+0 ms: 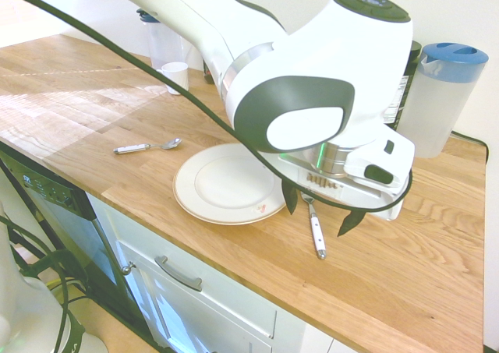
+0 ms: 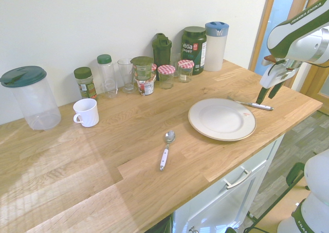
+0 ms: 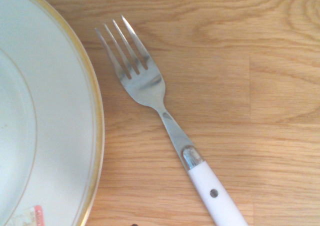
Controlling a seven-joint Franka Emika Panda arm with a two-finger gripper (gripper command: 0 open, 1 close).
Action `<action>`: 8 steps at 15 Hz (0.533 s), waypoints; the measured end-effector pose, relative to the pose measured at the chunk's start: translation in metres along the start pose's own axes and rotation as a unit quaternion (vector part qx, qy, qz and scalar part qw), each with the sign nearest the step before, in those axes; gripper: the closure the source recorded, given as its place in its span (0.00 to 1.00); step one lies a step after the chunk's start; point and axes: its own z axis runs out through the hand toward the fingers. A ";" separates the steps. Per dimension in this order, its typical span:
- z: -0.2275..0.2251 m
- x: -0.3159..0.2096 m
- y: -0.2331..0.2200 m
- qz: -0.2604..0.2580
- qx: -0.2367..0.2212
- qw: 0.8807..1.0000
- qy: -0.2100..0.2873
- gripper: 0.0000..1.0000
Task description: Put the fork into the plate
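Your hand (image 2: 269, 94) hangs open above the fork (image 2: 255, 105), its two dark fingers (image 1: 290, 197) spread to either side of the neck and holding nothing. The fork (image 1: 314, 224) lies flat on the desk (image 2: 128, 140), just beside the plate (image 2: 222, 119) and not touching it. In the wrist view the tines (image 3: 127, 54) are near the plate's tan-lined rim (image 3: 96, 136), with a strip of bare wood between them, and the white handle (image 3: 215, 196) angles away from the plate. The plate (image 1: 226, 183) carries nothing; a small red mark (image 3: 36, 215) sits near its edge.

Well apart from the plate, a spoon (image 2: 165, 149) with a white handle lies on the desk. Along the wall you have a row of jars (image 2: 165, 76) and bottles (image 2: 161, 49), a white mug (image 2: 85, 112) and two lidded jugs (image 2: 28, 96).
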 end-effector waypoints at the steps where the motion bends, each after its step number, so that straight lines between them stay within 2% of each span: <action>1: 0.005 0.001 -0.001 -0.002 -0.001 1.000 -0.003 0.00; 6: 0.017 0.000 -0.010 -0.009 -0.002 1.000 -0.011 0.00; 7: 0.018 0.001 -0.010 -0.009 0.001 1.000 -0.012 1.00; 8: 0.019 0.002 -0.010 -0.008 0.003 1.000 -0.013 1.00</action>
